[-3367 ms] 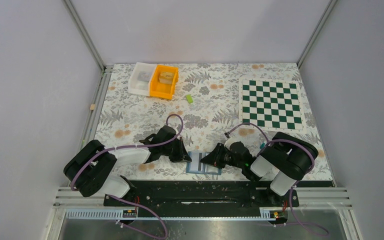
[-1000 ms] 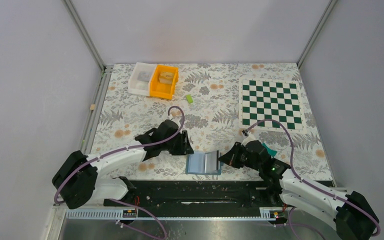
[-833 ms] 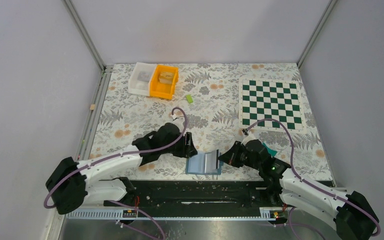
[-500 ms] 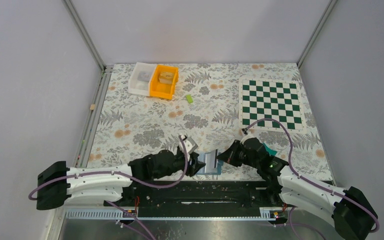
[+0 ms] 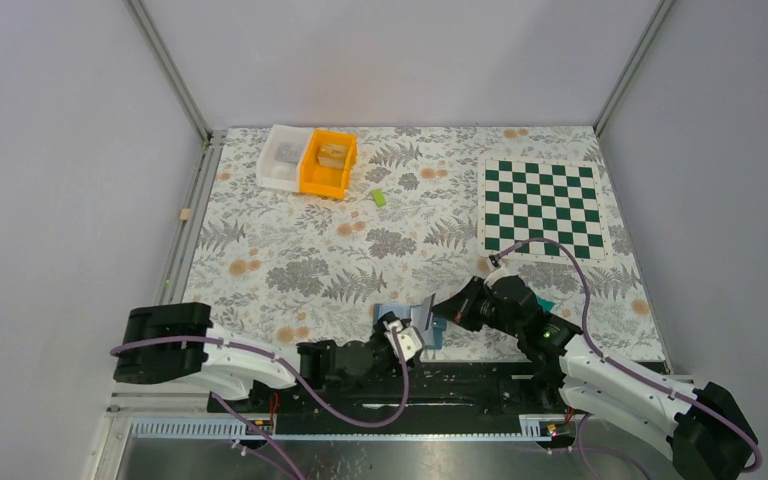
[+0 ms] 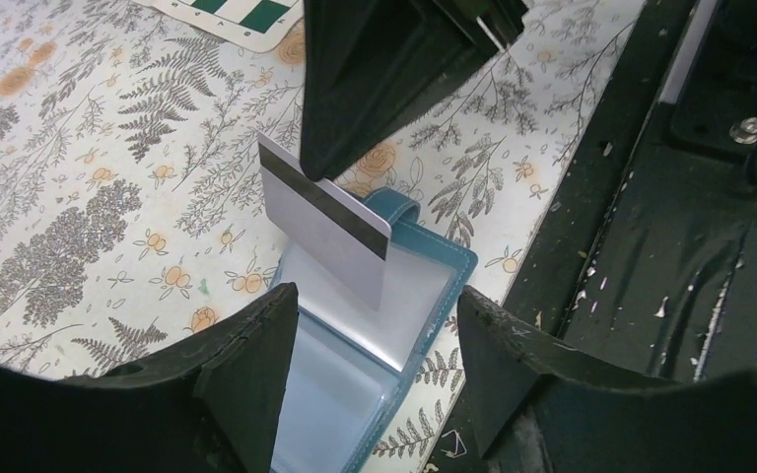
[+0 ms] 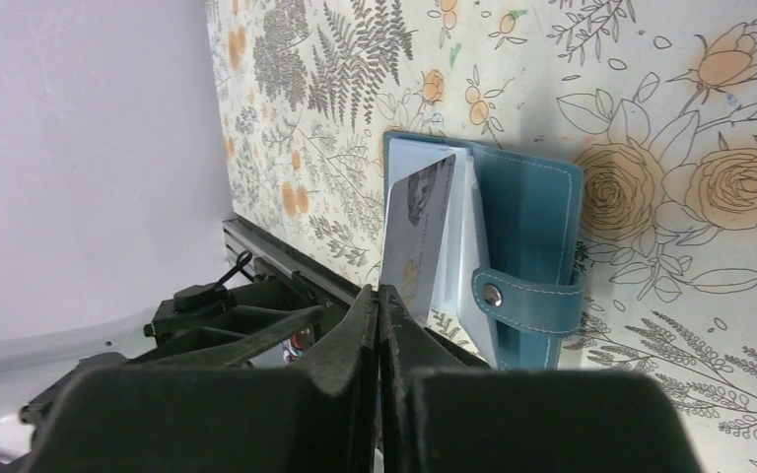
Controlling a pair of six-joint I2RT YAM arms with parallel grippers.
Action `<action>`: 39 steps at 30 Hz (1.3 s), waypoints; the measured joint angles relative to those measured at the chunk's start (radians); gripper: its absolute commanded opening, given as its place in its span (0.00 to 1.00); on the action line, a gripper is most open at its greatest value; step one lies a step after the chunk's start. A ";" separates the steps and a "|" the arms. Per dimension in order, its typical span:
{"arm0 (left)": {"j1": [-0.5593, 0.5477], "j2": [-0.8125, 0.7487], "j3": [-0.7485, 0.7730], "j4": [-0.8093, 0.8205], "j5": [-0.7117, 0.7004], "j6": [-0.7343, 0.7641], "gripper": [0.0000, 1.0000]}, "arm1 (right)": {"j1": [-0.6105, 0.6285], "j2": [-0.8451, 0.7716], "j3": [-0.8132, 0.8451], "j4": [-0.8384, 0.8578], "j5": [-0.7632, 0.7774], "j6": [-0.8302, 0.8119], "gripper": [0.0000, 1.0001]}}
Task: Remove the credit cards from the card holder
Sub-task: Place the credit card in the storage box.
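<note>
Credit card (image 6: 323,219), grey with a black magnetic stripe, stands tilted on edge over the open blue card holder (image 7: 527,222). Its upper edge is pinched between the closed fingers of the right gripper (image 7: 379,301). Whether its lower edge is clear of the holder's transparent sleeves cannot be told. The holder lies flat at the near edge of the floral worktop (image 5: 290,250), about midway along it, with its snap strap (image 7: 513,293) toward the right arm. The left gripper (image 6: 373,301) hangs just on the holder's near side, jaws apart and empty. Toward the far left corner sit a white bin (image 5: 270,170) and an orange bin (image 5: 322,185), with a lime-green block (image 5: 378,198) beside them. A chessboard mat (image 5: 540,208) lies at the far right corner.
</note>
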 measured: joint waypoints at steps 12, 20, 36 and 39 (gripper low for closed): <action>-0.021 0.168 0.025 0.160 -0.091 0.061 0.62 | 0.000 -0.024 -0.010 0.003 0.000 0.027 0.00; -0.017 0.229 0.048 0.174 -0.096 -0.014 0.58 | 0.000 -0.036 -0.016 -0.003 0.001 -0.015 0.11; 0.409 0.000 0.053 -0.240 0.312 -0.584 0.29 | -0.001 0.240 0.020 0.052 -0.053 -0.241 0.36; 0.422 0.069 0.062 -0.237 0.391 -0.626 0.23 | -0.001 0.284 0.033 0.062 -0.058 -0.264 0.36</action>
